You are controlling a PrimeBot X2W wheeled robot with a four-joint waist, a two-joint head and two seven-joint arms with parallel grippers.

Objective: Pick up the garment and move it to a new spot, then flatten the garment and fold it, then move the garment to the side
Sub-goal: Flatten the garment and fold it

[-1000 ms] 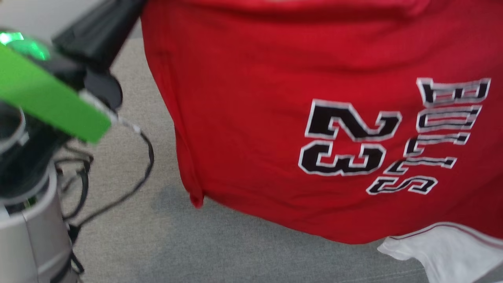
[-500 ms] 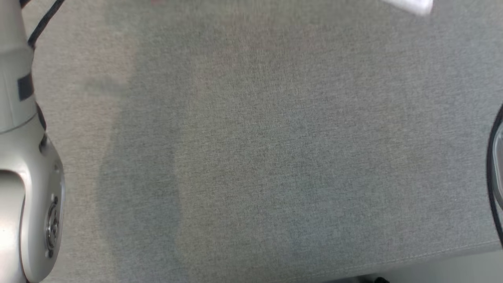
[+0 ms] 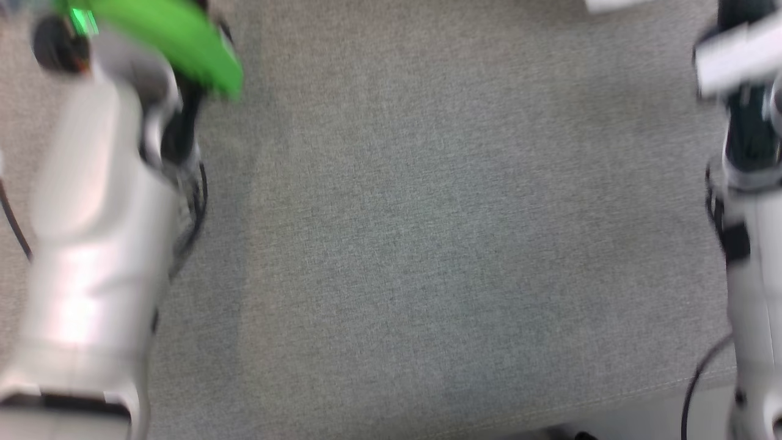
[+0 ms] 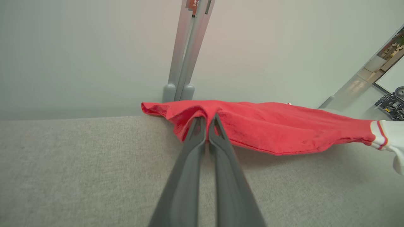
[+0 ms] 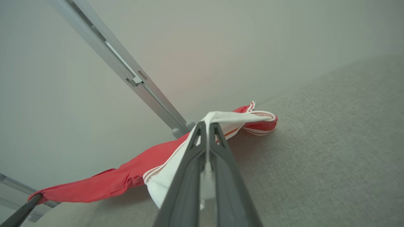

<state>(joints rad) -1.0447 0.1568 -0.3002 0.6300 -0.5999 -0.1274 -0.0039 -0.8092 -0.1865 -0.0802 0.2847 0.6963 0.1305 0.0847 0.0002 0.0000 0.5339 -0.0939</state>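
The garment (image 4: 271, 127) is a red jersey with white, red-striped trim. It is stretched just above the grey fabric surface (image 4: 79, 170) between my two grippers. My left gripper (image 4: 207, 119) is shut on a bunched red edge. My right gripper (image 5: 208, 126) is shut on the white trimmed part (image 5: 233, 118), and the red cloth (image 5: 94, 186) runs away to that view's lower left. In the blurred head view a white scrap of the garment (image 3: 611, 5) shows at the top edge, with my left forearm (image 3: 91, 244) and right forearm (image 3: 751, 256) at the sides.
The grey surface (image 3: 427, 244) spreads wide between the two arms; its front edge (image 3: 611, 403) runs along the bottom right. A pale wall with a grey metal post (image 4: 186, 47) stands behind the garment. Black cables (image 3: 195, 201) hang beside my left arm.
My arms have swung the garment down and away: the red jersey with its print that showed a second ago is out of that picture, and both forearms have come into it.
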